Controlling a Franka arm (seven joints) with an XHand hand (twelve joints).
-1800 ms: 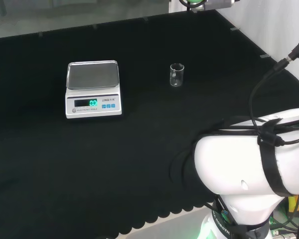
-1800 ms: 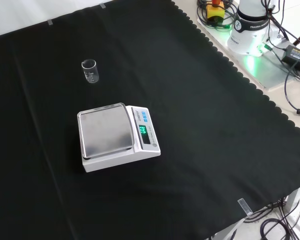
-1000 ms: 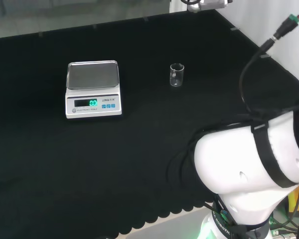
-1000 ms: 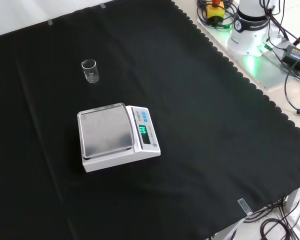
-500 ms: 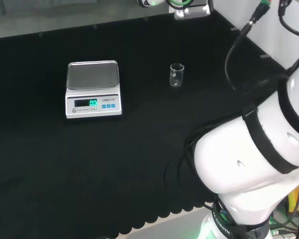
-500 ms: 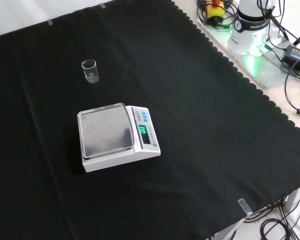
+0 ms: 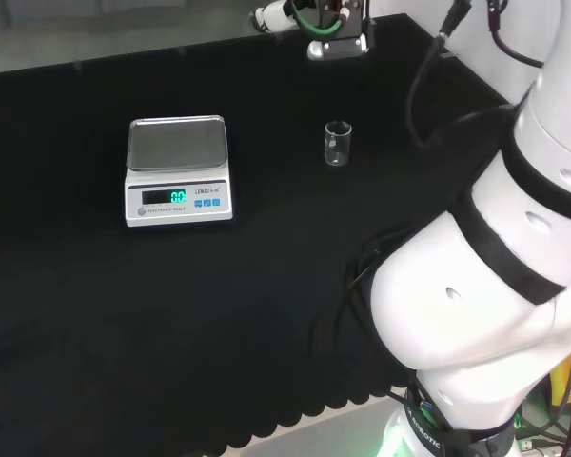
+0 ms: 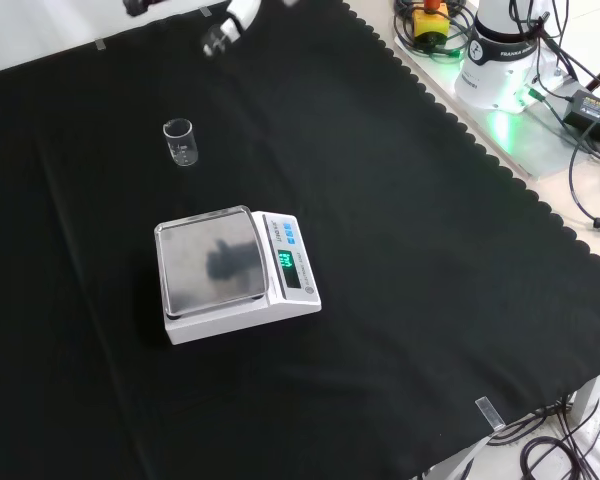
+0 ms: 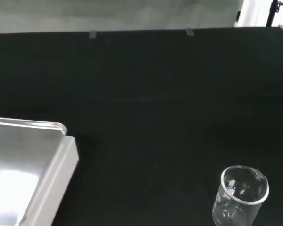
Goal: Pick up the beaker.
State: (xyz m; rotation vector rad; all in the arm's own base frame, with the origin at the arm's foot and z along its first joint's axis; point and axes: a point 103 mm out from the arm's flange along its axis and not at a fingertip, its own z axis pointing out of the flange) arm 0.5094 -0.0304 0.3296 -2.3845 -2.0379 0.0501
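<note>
1. The beaker (image 7: 338, 143) stands upright on the black bench (image 7: 266, 286), below the hand (image 8: 220, 38) and well apart from it; in the front view it sits lower and a little left of the hand.
2. It looks empty, as far as clear glass allows.
3. Whether the hand is spread or curled, I cannot tell.
4. Approach judgement: descend beside the beaker, wrap around its wall, avoid tipping it.
5. The scale (image 7: 178, 171) stands farther off, its pan bare.
</note>
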